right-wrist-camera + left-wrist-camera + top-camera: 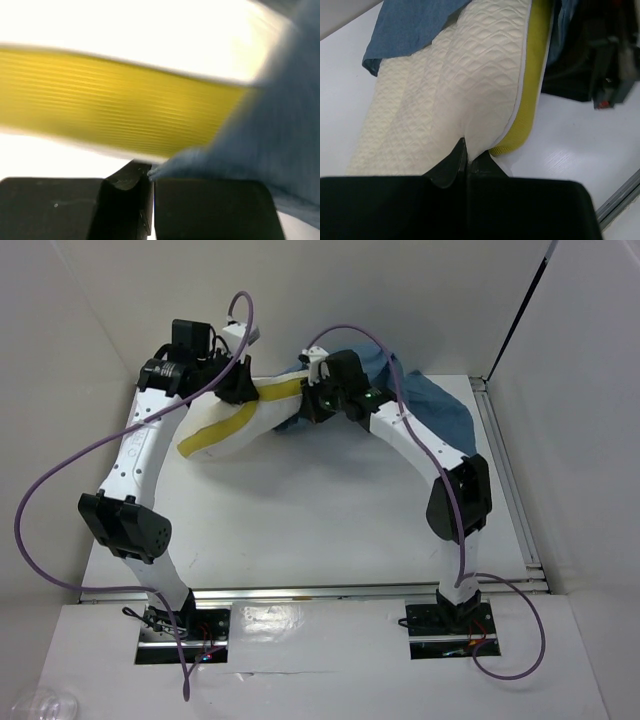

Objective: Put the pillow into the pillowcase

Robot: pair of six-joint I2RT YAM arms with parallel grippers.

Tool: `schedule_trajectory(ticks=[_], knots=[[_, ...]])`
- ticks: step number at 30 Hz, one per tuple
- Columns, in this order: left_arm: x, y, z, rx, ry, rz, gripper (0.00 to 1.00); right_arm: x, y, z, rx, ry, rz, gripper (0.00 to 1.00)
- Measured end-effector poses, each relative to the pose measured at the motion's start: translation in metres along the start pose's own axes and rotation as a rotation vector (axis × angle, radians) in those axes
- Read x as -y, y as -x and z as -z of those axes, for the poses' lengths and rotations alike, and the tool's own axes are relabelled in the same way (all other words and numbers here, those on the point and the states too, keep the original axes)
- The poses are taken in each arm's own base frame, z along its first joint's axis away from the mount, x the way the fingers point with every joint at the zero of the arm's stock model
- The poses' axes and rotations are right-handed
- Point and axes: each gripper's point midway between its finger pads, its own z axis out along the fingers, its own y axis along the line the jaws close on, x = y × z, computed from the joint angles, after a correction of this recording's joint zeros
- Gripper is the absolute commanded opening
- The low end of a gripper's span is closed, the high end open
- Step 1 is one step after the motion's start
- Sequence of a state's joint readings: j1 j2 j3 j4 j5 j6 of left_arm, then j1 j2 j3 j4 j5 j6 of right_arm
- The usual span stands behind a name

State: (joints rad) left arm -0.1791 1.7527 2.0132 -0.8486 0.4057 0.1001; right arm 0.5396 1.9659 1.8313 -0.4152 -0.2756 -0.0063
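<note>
The cream pillow [232, 432] with a yellow side band lies at the back of the table, its far end inside the dusty-blue pillowcase [440, 410]. In the left wrist view the textured pillow [470, 85] runs up into the pillowcase [405, 25]. My left gripper [467, 160] is shut on the pillow part way along its length; in the top view it [238, 388] sits at the pillow's back edge. My right gripper [151, 175] is shut on an edge of the pillowcase [270, 125], right beside the pillow's yellow band [115, 105]; in the top view it [318, 400] is at the sack's mouth.
White walls close the table at the back and both sides. A metal rail [510, 490] runs along the right edge and another [320, 592] along the front. Purple cables loop off both arms. Bare white table [320, 510] lies in front of the pillow.
</note>
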Motion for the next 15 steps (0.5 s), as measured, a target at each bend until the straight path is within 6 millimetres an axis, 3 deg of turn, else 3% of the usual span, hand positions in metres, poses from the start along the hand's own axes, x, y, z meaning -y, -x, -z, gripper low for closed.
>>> schedule_trajectory(ticks=[4, 6, 15], knots=[[-0.002, 0.005, -0.002, 0.021, 0.022, 0.019, 0.0, -0.064, 0.036, 0.012, 0.055, 0.155, 0.032, 0.0], [-0.004, 0.009, -0.003, 0.035, 0.036, 0.032, 0.0, -0.084, 0.04, 0.016, 0.053, 0.207, 0.038, 0.0], [-0.004, 0.024, -0.007, 0.089, 0.062, 0.071, 0.0, -0.121, 0.063, 0.032, 0.044, 0.376, 0.015, 0.0]])
